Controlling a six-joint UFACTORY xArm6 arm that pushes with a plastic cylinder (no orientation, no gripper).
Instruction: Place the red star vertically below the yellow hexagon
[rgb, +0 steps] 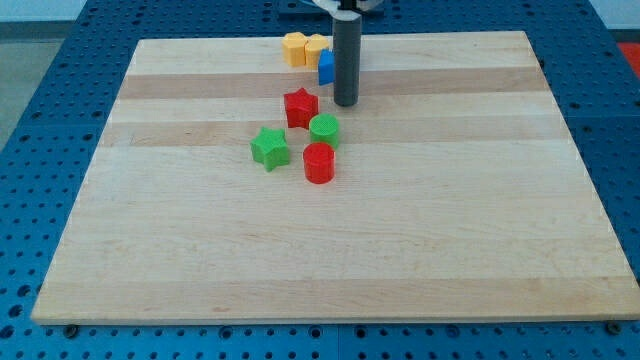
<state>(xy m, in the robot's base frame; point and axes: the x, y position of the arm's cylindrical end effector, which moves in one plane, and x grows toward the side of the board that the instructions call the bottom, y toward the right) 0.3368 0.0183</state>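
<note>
The red star (300, 107) lies on the wooden board (200, 250), above the middle of the view. The yellow hexagon (294, 48) sits near the board's top edge, touching a second yellow block (315, 47) to its right. My tip (346, 103) rests on the board just right of the red star, with a small gap between them. The rod rises from there and hides part of a blue block (326, 66). The red star is below the yellow hexagon and slightly to its right.
A green cylinder (324, 130) touches the red star's lower right. A red cylinder (319, 163) stands just below it. A green star (269, 148) lies to the left of both. Blue pegboard surrounds the board.
</note>
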